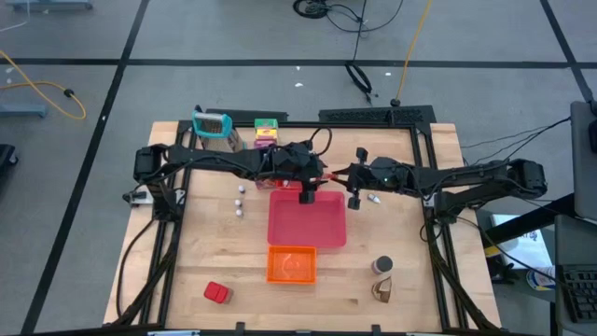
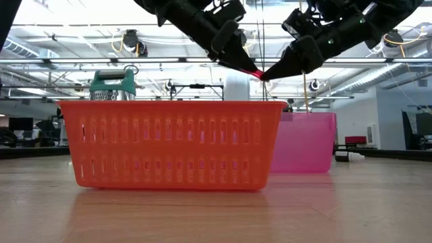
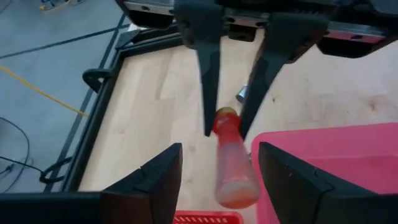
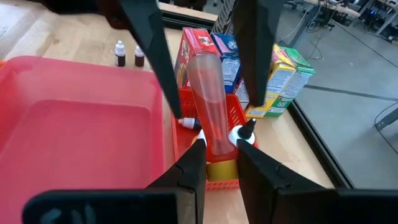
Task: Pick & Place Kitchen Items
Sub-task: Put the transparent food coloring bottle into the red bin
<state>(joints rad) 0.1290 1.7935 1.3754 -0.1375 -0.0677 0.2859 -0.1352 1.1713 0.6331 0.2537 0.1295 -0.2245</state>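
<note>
- Red see-through squeeze bottle [image 3: 233, 158] is up in the air, off the bench, hanging over the far rim of the flat pink plastic tray [image 1: 308, 233] around the middle of the wooden bench [image 1: 410, 233].
- Right gripper [image 4: 221, 144] has it: both dark fingers are pinched tight on the capped end, and the bottle sticks straight out from them.
- Left gripper [image 3: 219, 149] meets it head-on from the other side. Its fingers stand wide to either side of the bottle body, with a gap showing on both sides, so no grip there.
- In the low view the two claws come nose to nose above the baskets, just a sliver of red between them.
- Under the bottle, at the tray's far left corner, sits a small red slotted basket [image 4: 231, 112] with a yellow item and white-capped pieces in it.
- Orange slotted plastic basket [image 1: 292, 250] sits right against the tray's near edge.
- Coloured food boxes [image 1: 266, 133] crowd the bench's far edge, the metal grater with the teal handle [image 1: 213, 124] just left of them.
- Little jars [image 1: 241, 196] dot the bench left of the tray.
- Red block [image 1: 216, 292] lies by the near edge, left side.
- Dark jar [image 1: 382, 265] and brown piece [image 1: 381, 291] stand near the near right corner.
</note>
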